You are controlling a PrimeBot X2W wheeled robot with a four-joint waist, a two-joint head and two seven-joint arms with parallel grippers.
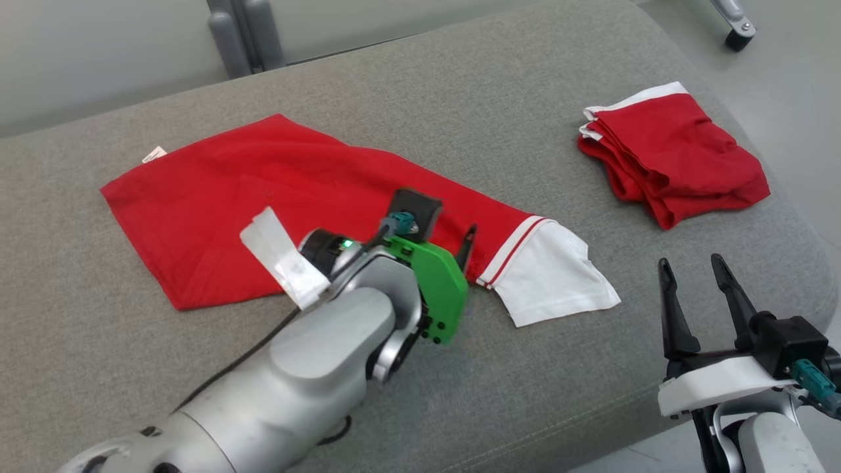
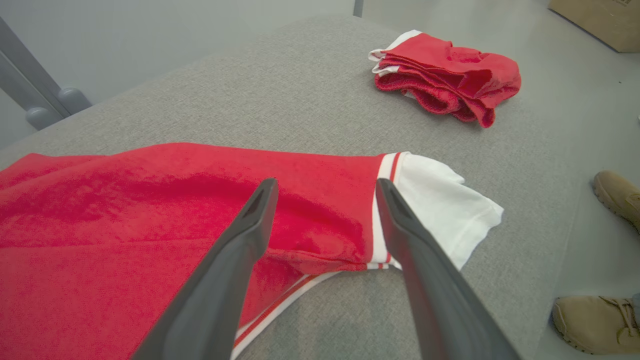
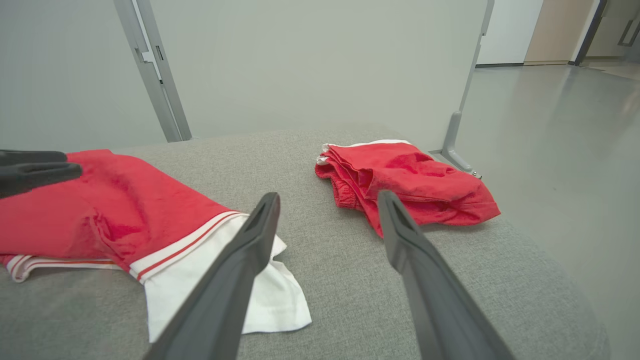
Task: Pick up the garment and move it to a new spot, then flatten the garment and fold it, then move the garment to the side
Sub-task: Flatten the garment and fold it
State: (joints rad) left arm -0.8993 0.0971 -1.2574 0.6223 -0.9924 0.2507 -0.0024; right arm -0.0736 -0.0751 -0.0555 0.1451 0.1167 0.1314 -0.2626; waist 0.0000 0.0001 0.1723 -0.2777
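— Garment position?

— Your garment (image 1: 276,197) lies spread on the bench (image 1: 460,98), left of centre in the head view, its white flap (image 1: 558,282) pointing to 4 o'clock. A folded red pile (image 1: 670,157) sits well apart at 2 o'clock.

— Claws?

— Your left claw (image 2: 326,182) hangs over the red cloth just beside the flap's striped seam, fingers spread with nothing between them. Your right claw (image 1: 690,261) waits at 5 o'clock near the bench edge, also spread and empty.

— What could go wrong?

— Three things, I'd say. The cloth is ridged and doubled under near the striped hem, so if you fold now you trap that wrinkle. Pinch too deep and you may take both layers or snag the bench fabric. A wide sweep toward 2 o'clock could knock the pile. A person's shoes (image 2: 617,192) also stand on the floor beside the bench, so keep your swings short.

— What can't you see?

— In the head view your forearm covers the garment's near edge and most of the left claw. Whether anything is tucked under the far side, I cannot tell. The tag (image 1: 154,154) at 10 o'clock is too small to read.
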